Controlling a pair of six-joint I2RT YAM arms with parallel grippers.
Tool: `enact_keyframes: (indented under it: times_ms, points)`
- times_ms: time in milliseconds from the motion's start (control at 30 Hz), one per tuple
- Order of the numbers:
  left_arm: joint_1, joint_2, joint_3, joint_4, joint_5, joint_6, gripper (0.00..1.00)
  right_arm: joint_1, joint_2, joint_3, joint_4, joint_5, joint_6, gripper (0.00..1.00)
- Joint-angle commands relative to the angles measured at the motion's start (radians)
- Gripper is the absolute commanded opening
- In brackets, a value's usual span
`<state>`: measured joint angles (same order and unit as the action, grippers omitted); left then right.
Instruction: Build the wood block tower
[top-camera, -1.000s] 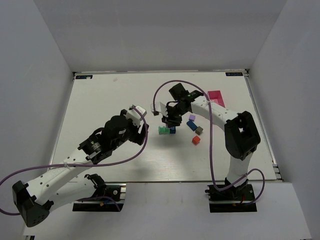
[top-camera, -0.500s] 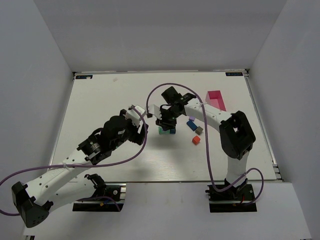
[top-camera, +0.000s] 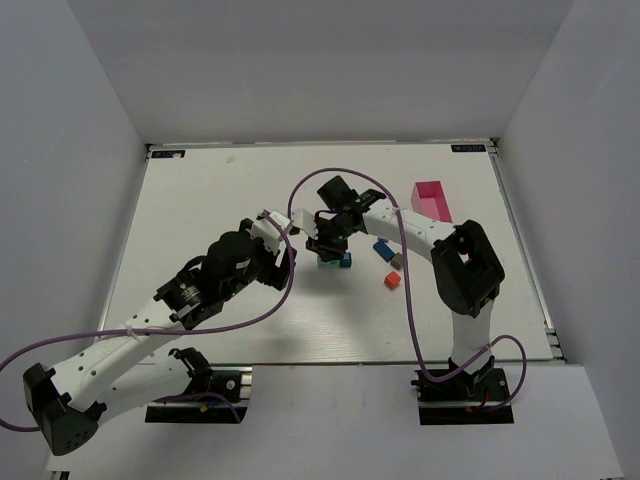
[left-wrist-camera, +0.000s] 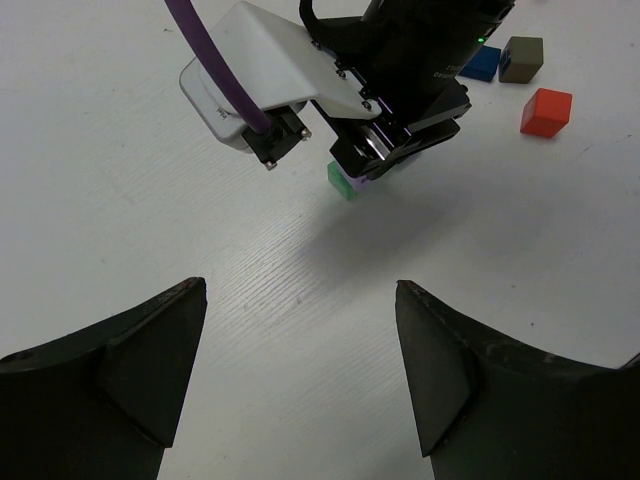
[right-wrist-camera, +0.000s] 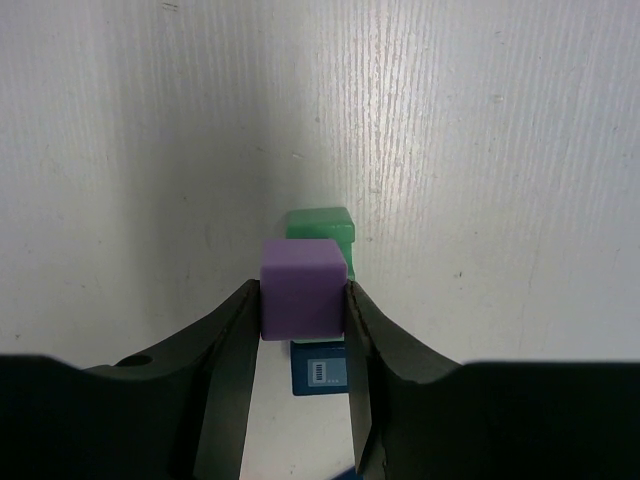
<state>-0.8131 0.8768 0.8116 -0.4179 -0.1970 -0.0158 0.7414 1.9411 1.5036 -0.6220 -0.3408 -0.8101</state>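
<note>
Right jaws are pinching a purple block (right-wrist-camera: 303, 288) by two sides. It hangs just above a green block (right-wrist-camera: 322, 228) and a blue block (right-wrist-camera: 318, 375), which sit next to each other on the desk (top-camera: 220, 200). Left jaws are wide apart with nothing in them. This looks like the stacking step. Next, the purple block should go straight down, lined up, then be let go. It is a cube, so no side is longer. Its flat top faces up.

Wood block tower, only its base laid

The purple cube (right-wrist-camera: 302, 288) is pinched level in the right tool (right-wrist-camera: 302, 300), over the green cube (right-wrist-camera: 322, 225) and blue cube (right-wrist-camera: 318, 374) lying side by side. A longer blue block (top-camera: 382, 248), grey-brown cube (top-camera: 397, 260) and red cube (top-camera: 392, 281) lie loose nearby.
</note>
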Motion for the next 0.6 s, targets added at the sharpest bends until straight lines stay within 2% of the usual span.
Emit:
enact_keyframes:
  times_ms: [0,567]
  points:
    - [0.005,-0.021,-0.002,0.014,-0.009,0.004,0.86,0.007,-0.002,0.035,0.025,0.014,0.023,0.0]
    - [0.005,-0.021,-0.011,0.014,-0.009,0.004,0.86,0.01,0.021,0.056,0.016,0.022,-0.008,0.02]
